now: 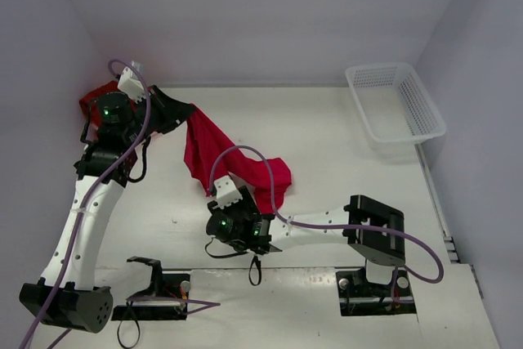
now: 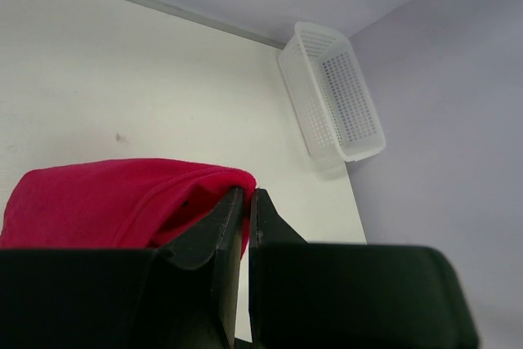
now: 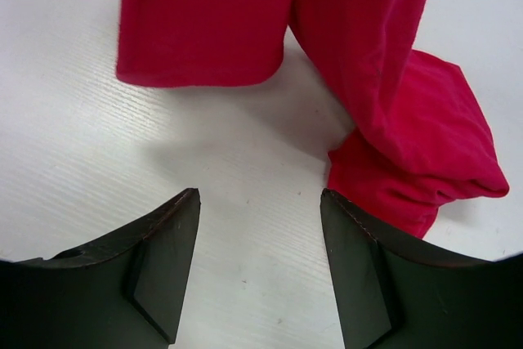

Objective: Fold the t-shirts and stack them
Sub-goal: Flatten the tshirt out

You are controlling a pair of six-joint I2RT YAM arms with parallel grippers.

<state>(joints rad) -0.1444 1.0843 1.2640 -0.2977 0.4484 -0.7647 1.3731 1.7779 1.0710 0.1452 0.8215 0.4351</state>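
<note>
One red t-shirt [image 1: 214, 149] hangs by an edge from my left gripper [image 1: 186, 112], which is raised over the back left of the table. Its lower end lies crumpled on the table [image 1: 274, 176]. In the left wrist view the jaws are shut on a fold of this t-shirt [image 2: 106, 202], pinched at the gripper [image 2: 247, 195]. My right gripper [image 1: 239, 208] is low over the table just in front of the trailing cloth. It is open [image 3: 260, 194] with only bare table between the fingers; the t-shirt [image 3: 368, 55] lies ahead and to the right of them. More red cloth [image 1: 94, 97] shows behind the left arm.
A white mesh basket [image 1: 396, 102] stands at the back right corner, also seen in the left wrist view [image 2: 335, 91]. Walls close the table at the back and both sides. Purple cables loop off both arms.
</note>
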